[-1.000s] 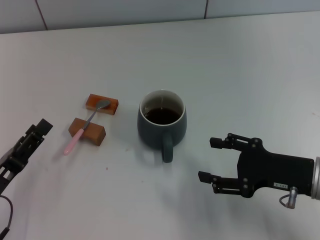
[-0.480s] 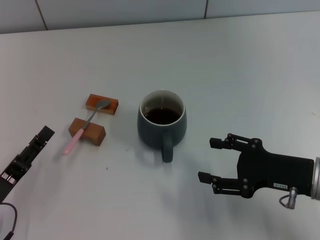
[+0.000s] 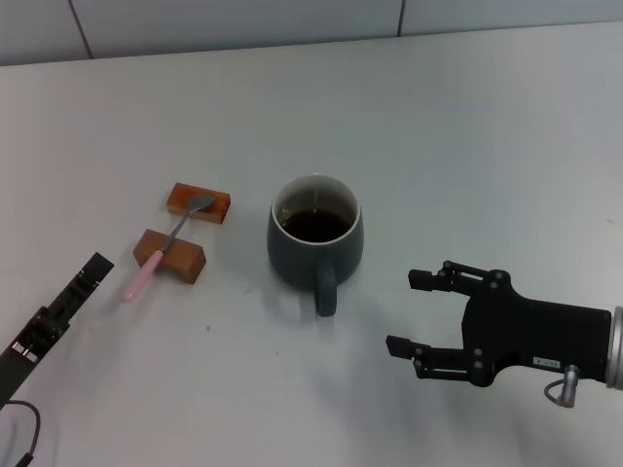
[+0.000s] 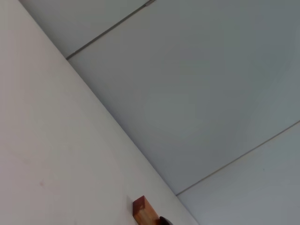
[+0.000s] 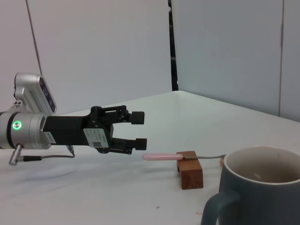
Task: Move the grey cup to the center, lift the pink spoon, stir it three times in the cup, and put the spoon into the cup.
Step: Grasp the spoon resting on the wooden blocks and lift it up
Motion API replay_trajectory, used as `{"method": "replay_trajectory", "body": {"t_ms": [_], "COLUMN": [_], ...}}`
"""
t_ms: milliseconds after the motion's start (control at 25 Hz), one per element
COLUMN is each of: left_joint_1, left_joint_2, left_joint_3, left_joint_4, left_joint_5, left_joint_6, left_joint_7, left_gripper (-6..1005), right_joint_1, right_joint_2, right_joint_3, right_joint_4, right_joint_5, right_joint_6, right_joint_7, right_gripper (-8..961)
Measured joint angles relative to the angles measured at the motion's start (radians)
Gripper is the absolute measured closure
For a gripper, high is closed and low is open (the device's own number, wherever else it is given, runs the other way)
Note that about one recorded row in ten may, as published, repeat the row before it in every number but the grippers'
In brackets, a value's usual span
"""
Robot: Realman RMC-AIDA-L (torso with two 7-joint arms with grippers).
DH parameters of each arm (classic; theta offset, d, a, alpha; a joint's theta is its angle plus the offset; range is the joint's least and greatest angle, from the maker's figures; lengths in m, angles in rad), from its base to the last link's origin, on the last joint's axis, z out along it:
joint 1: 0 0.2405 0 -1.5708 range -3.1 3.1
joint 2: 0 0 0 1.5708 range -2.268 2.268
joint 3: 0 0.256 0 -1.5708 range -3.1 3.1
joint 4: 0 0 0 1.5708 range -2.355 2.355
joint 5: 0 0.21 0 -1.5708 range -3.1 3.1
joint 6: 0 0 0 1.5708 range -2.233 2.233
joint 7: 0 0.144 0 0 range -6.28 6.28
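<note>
Table: plain white top, matte, running back to the wall; a small dark speck lies on it in front of the blocks.
Wall: pale grey panels split by thin dark seams, meeting the table's far edge; the right wrist view shows a dark vertical joint at a corner.
Cup: stands upright near the middle of the table, handle toward the robot, dark brown liquid inside, pale inner wall.
Spoon: lies across two brown blocks to the cup's left, metal bowl on the far block, pink handle sticking out past the near block toward the robot.
Left gripper: low at the table's left edge, near the spoon's handle but apart from it; fingers spread with nothing between them, as the right wrist view shows.
Right gripper: hovers to the right of the cup and nearer the robot, apart from the handle; fingers spread wide, empty.
</note>
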Motion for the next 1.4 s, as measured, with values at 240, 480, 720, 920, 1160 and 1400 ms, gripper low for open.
{"method": "replay_trajectory", "body": {"t_ms": [240, 480, 720, 920, 1160, 1400], "left_joint_1": [-0.002, -0.009, -0.019, -0.027, -0.036, -0.046], "left_joint_2": [0.0, -0.002, -0.002, -0.002, -0.002, -0.002], "left_joint_3": [-0.002, 0.005, 0.007, 0.007, 0.017, 0.029], "left_joint_4": [0.001, -0.008, -0.021, -0.024, -0.029, -0.039], "left_joint_5": [-0.003, 0.003, 0.011, 0.017, 0.023, 0.023], "left_joint_6": [-0.007, -0.024, -0.048, -0.05, -0.052, -0.059], "left_joint_7": [-0.021, -0.048, -0.062, -0.077, -0.088, -0.096], "left_gripper": [133, 133, 134, 135, 135, 136], "right_joint_1": [0.001, 0.001, 0.001, 0.001, 0.001, 0.003], "right_joint_2": [0.0, 0.0, 0.0, -0.002, -0.002, -0.003], "right_joint_3": [0.0, 0.0, 0.0, 0.0, 0.0, 0.0], "right_joint_4": [0.0, 0.0, 0.002, 0.007, 0.009, 0.009], "right_joint_5": [-0.001, -0.001, -0.001, -0.002, -0.003, -0.005], "right_joint_6": [0.0, 0.0, 0.0, 0.0, 0.0, 0.0], "right_joint_7": [0.0, 0.0, 0.0, 0.0, 0.0, 0.0], "right_gripper": [129, 131, 133, 133, 134, 133]}}
